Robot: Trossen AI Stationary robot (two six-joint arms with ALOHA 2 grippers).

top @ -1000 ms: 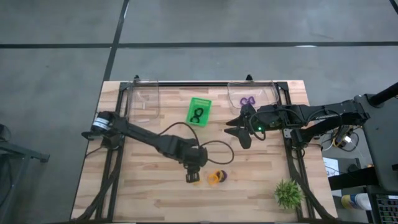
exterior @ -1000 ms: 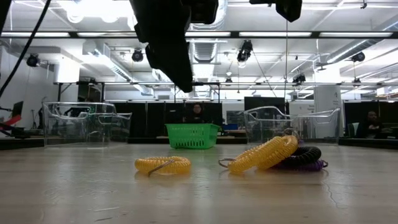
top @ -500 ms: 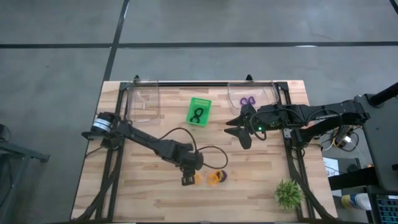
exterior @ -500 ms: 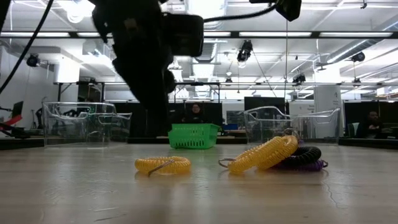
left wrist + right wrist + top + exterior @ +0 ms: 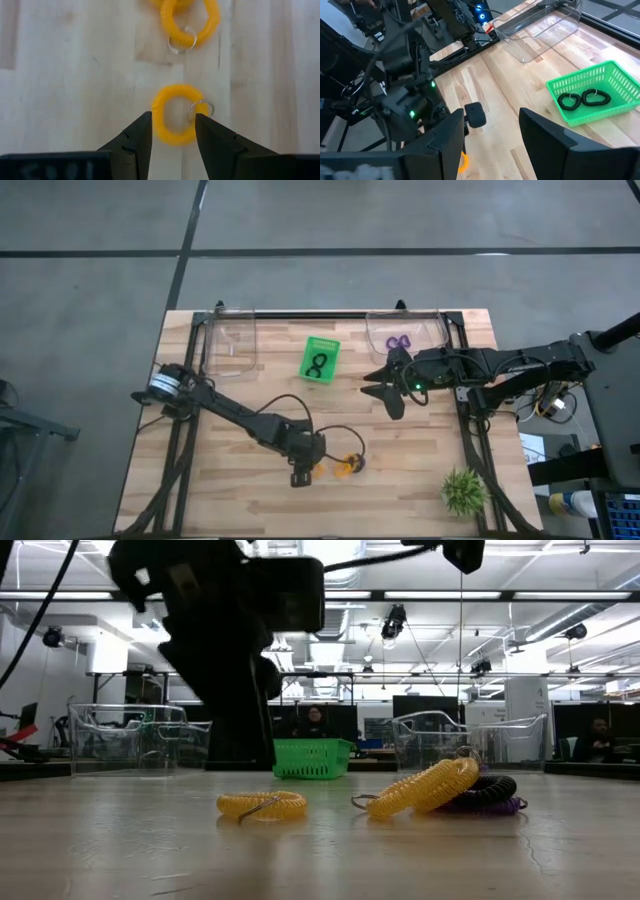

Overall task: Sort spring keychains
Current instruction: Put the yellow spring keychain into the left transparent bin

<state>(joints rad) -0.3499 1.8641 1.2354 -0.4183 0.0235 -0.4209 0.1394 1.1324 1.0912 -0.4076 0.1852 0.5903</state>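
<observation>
A small orange spring keychain (image 5: 175,120) lies flat on the table; it also shows in the high view (image 5: 318,468) and the low view (image 5: 262,805). My left gripper (image 5: 172,131) is open above it, one finger on each side of the loop (image 5: 300,472). A second orange keychain (image 5: 425,787) leans on a black coil (image 5: 490,789) and a purple coil (image 5: 502,806). Black keychains (image 5: 582,98) lie in the green basket (image 5: 320,359). Purple keychains (image 5: 399,342) lie in the right clear bin. My right gripper (image 5: 385,388) is open and empty in mid-table.
Two clear plastic bins stand at the far edge, left (image 5: 228,340) and right (image 5: 420,330). A spiky green plant (image 5: 463,490) stands at the near right corner. Bare wood lies at the near left. A person (image 5: 316,720) sits in the room far behind the basket.
My left gripper has gone down and a little toward the table's near and left edges, coming over the lone orange keychain. The keychains have not moved.
</observation>
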